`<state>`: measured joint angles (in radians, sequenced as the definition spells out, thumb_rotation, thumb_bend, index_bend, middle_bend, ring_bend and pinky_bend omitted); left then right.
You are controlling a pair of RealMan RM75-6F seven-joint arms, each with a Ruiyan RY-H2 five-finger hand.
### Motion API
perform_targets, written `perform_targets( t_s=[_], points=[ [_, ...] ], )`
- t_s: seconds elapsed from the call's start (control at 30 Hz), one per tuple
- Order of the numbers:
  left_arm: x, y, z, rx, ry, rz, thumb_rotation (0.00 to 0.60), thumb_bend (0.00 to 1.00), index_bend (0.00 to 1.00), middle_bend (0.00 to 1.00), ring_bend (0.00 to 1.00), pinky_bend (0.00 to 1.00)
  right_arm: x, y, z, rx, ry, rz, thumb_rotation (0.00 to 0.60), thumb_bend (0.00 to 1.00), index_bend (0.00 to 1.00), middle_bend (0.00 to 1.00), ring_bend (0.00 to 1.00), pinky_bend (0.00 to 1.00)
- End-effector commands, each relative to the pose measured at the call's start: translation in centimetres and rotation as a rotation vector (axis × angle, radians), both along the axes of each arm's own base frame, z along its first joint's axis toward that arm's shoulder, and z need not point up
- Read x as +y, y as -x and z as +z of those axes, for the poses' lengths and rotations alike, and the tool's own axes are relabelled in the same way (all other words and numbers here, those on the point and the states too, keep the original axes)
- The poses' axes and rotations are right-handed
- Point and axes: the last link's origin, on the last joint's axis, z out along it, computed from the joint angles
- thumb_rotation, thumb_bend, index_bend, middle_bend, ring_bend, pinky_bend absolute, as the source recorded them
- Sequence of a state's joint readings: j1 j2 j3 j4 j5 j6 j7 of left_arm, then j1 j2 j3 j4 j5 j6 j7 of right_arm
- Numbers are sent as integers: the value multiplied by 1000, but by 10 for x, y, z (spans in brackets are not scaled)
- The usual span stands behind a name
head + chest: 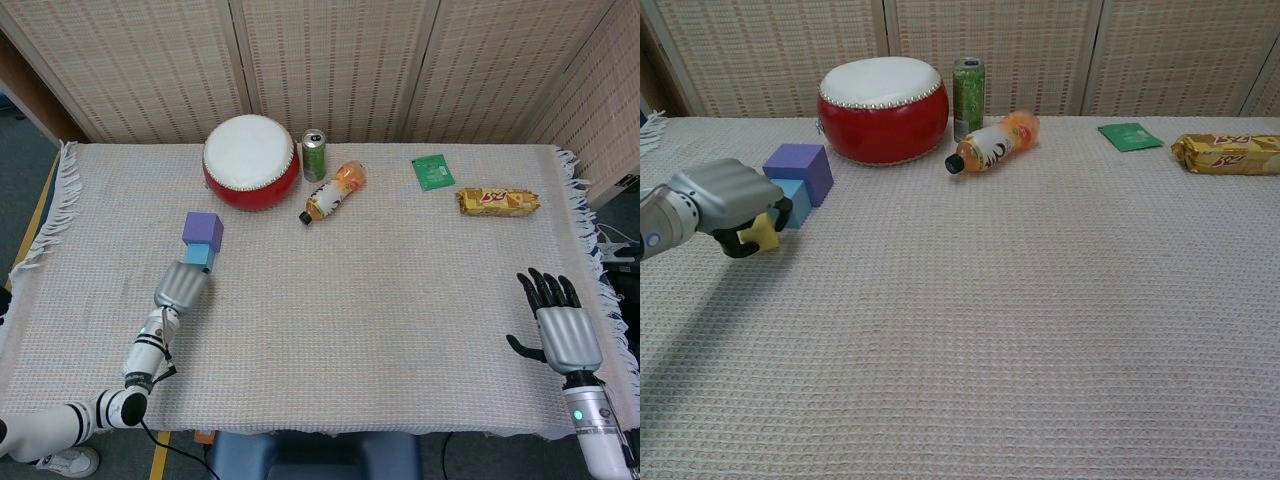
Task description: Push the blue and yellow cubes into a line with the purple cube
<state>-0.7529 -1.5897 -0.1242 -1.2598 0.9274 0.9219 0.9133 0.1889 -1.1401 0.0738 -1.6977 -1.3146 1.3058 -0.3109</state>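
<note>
Yellow cube held in the left hand beside the blue and purple cubes

Yellow cube point(763, 234) sits low in the grip of the left hand point(728, 200), pinched between the dark thumb and the curled black fingers point(740, 182), at the left side of the table. From the chest view it is just in front of the blue cube point(795, 194), and whether it rests on the cloth or hangs just above it cannot be told. In the head view the hand point(181, 286) hides the yellow cube completely.

The blue cube point(199, 256) touches the near face of the purple cube point(203, 229), and the two run in a short row from far to near. The hand lies at the near end of that row.

The right hand point(559, 326) hovers over the near right of the table, well apart from the cubes, palm down, fingers spread and holding nothing.

A woven cloth point(400, 300) with fringed edges covers the table. Along the far side, from left to right, stand a red drum point(250, 160) with a white top, a green can point(314, 153), an orange drink bottle point(333, 190) lying on its side, a flat green packet point(432, 171) and a yellow snack bar point(497, 201).
</note>
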Motion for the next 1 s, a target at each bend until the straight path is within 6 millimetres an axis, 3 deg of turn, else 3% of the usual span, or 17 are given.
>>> perform_targets(
  t_s=[0.03,0.37,0.6,0.77,1.0],
  points=[
    [0,-1,-1,-1,1,-7,600,380,363,1000,1000,1000,0,0,0,1,-1,0,458,3,0,0,0,0],
    [-2,-6,-4,-11,1,-34,600,382,325,1000,1000,1000,1,0,0,3,1,0,459,7,0,0,0,0],
    [-26,-14,5,-59,3,-90,600,382,318,1000,1000,1000,2,-1,1,1,0,4,458,6,0,0,0,0],
    [-50,1,20,-83,-17,-57,600,378,334,1000,1000,1000,4,-2,1,-4,-4,11,459,3,0,0,0,0],
    [-64,26,39,-92,-87,0,600,376,347,1000,1000,1000,6,-3,1,-6,-7,19,458,3,0,0,0,0]
  ],
)
